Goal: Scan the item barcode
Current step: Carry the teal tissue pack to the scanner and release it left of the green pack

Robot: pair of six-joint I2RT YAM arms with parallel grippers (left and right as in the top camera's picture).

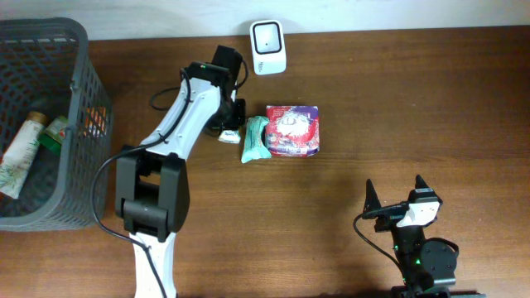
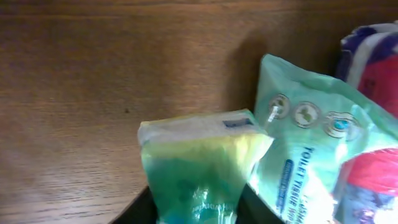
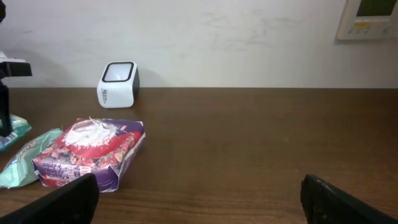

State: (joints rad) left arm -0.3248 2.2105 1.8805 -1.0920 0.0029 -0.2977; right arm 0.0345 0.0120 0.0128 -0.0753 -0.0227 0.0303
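While the left gripper (image 2: pixel 198 214) straddles a green-and-yellow plastic packet (image 2: pixel 199 162) beside the mint-green tissue pack (image 2: pixel 311 155), likely a scanned pile (clamped or loose? can't tell), the right gripper (image 3: pixel 199 199) idles open.

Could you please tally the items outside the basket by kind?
Green soft plastic packets: 2 (pale green toilet tissue packet, small green-and-yellow packet)
Red-and-purple wrapped pack: 1
White box-shaped barcode scanner: 1
Total: 4
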